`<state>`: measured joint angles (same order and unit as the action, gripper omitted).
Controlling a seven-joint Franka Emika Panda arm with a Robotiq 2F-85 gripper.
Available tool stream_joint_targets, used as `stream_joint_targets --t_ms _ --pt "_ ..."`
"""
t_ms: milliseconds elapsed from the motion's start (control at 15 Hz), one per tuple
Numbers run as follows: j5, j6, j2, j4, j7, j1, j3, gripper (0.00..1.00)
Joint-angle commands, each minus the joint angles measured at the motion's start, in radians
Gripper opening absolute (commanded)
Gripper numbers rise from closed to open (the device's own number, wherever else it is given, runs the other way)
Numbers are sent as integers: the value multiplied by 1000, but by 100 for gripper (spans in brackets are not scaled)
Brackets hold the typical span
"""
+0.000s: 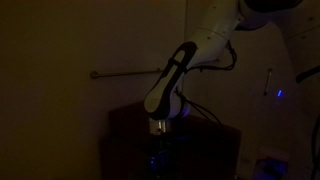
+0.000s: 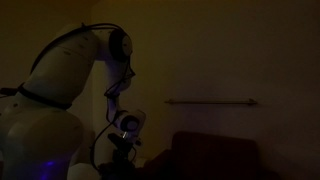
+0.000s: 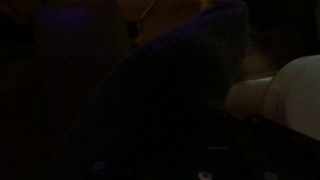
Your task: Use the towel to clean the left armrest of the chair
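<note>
Over the chair, low in both exterior views, one white arm comes down from the top corner with its wrist pointing down at the dark brown block. Lighting is very poor and most detail is lost

Counts:
- one arm and one gripper
- one chair, boxy, flat-topped
- one thin wall rail, horizontal, behind and above the chair
- one small blue light off to the side, well apart from the chair

Position: the left armrest reads as the broad flat slab just beside and under the wrist. Its edges merge with the rest of the chair in the dark, so I cannot tell whether there is contact

Wrist view: one dark, fuzzy, bluish mass fills the middle, most likely the towel. One pale rounded part sits at the side edge and I cannot tell what it is

Tool: the fingers are not resolvable in any view. The jaws are a little apart. I cannot tell whether the towel is pinched between them or only lies under them
</note>
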<state>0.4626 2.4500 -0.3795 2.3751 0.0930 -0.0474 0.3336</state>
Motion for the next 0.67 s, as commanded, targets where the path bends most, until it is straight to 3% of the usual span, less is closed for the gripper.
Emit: stream_joint_targets --t_ms 0,400,600 --pt "-30 -100 153 42 9 -34 -49 6" --pt "-216 -185 190 -130 -79 -56 -136 6" --pt "-290 -135 127 -263 -114 -46 -174 6"
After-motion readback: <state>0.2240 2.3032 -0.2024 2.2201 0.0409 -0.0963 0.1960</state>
